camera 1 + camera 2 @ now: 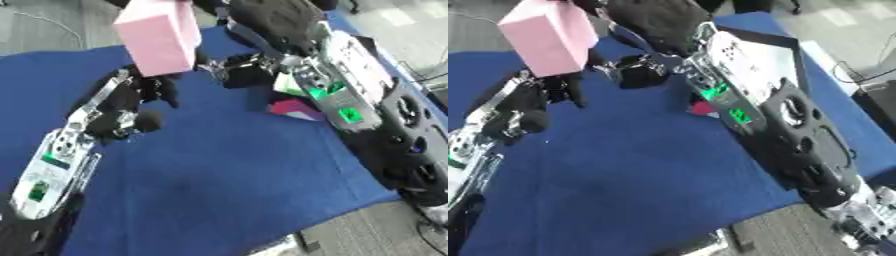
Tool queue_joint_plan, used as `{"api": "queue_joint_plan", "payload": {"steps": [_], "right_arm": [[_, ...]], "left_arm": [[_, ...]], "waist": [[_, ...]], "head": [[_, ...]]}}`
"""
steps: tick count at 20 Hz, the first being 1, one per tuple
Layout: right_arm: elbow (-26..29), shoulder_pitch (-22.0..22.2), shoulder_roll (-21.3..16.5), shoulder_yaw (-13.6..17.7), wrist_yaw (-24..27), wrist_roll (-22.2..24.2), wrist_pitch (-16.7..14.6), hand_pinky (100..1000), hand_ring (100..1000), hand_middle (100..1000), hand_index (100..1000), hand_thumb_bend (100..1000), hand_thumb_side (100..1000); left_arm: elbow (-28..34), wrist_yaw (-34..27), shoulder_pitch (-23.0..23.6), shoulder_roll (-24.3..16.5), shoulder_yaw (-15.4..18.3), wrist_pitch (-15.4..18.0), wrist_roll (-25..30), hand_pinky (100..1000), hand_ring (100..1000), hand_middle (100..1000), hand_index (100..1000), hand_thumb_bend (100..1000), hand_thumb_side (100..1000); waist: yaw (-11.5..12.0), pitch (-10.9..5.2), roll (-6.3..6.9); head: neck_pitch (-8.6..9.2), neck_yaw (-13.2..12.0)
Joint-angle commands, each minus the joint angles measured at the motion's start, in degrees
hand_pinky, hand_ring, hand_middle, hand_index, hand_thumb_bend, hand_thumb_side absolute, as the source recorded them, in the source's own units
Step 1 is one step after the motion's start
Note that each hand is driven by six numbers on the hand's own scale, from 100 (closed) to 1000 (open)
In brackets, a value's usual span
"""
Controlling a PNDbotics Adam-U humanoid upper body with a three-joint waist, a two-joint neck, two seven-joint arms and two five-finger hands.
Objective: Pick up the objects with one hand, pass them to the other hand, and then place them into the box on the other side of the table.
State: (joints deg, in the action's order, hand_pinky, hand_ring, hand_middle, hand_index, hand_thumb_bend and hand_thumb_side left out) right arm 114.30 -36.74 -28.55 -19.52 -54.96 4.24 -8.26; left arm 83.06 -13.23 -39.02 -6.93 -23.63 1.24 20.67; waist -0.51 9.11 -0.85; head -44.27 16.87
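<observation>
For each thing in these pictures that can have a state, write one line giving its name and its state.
pink box: off the blue cloth, tilted, at the left hand's fingertips.
left hand: fingers reach up to the box.
right hand: fingers around the box, holding it.
magenta object: lying on blue cloth.

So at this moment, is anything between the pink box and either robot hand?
Nothing visible is. The pink box sits above the blue table, with the left hand directly under its lower edge and the right hand holding it. Whether the left hand also touches it cannot be told.
</observation>
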Motion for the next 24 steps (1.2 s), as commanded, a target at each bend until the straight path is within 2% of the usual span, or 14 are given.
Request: {"api": "queue_joint_plan", "payload": {"steps": [1, 5, 10, 14, 15, 17, 21, 24], "right_arm": [[0.3, -0.5, -1.5, 1.8, -1.0, -1.9, 0.6, 743, 683, 561, 335, 100, 112], [0.3, 0.3, -2.0, 4.7, -1.4, -3.8, 2.3, 688, 687, 561, 338, 100, 100], [0.3, 2.9, -3.5, 11.1, -1.8, -7.2, 6.3, 603, 700, 547, 347, 100, 100], [-3.1, 5.8, -4.4, 16.7, 0.0, -10.4, 9.7, 481, 740, 513, 392, 100, 101], [-4.5, 6.5, -4.7, 18.1, 0.9, -11.3, 10.6, 454, 754, 511, 406, 100, 243], [-7.3, 7.9, -5.5, 21.1, 2.6, -13.1, 12.4, 425, 772, 509, 423, 100, 416], [-12.7, 10.7, -7.6, 26.4, 5.9, -16.4, 15.7, 377, 804, 507, 460, 100, 395], [-16.9, 12.8, -9.3, 29.7, 8.5, -16.6, 18.2, 343, 835, 504, 495, 100, 334]], "left_arm": [[0.2, 0.1, -0.2, 0.0, 1.3, 1.1, -0.4, 637, 504, 494, 705, 1000, 527], [0.1, 0.3, 1.3, -0.8, 2.1, 1.5, -1.1, 634, 500, 490, 704, 991, 538], [0.9, 2.0, 5.2, -3.0, 3.5, 1.7, -3.4, 632, 495, 485, 700, 978, 537], [2.5, 3.3, 9.9, -4.3, 6.7, 2.7, -6.5, 627, 490, 478, 692, 968, 532], [3.4, 3.8, 11.0, -4.6, 7.7, 3.0, -7.4, 626, 488, 477, 689, 966, 531], [5.4, 4.9, 12.9, -4.8, 10.2, 3.6, -9.2, 626, 488, 476, 687, 963, 531], [10.2, 6.6, 15.2, -4.3, 14.2, 5.1, -12.5, 629, 490, 478, 688, 957, 536], [14.1, 7.7, 16.6, -3.8, 15.9, 5.6, -15.0, 631, 492, 480, 688, 951, 540]], "waist": [[-0.2, 0.20, -0.19], [-0.4, 0.21, -0.13], [-0.7, 0.24, 0.15], [-0.9, 0.20, 0.74], [-0.8, 0.17, 0.89], [-0.5, 0.17, 1.20], [0.6, 0.39, 1.59], [1.5, 0.57, 1.72]], "head": [[0.15, 0.3], [0.15, 0.5], [0.15, 2.1], [0.15, 6.3], [0.15, 7.4], [0.15, 9.7], [0.15, 14.3], [0.15, 16.9]]}}
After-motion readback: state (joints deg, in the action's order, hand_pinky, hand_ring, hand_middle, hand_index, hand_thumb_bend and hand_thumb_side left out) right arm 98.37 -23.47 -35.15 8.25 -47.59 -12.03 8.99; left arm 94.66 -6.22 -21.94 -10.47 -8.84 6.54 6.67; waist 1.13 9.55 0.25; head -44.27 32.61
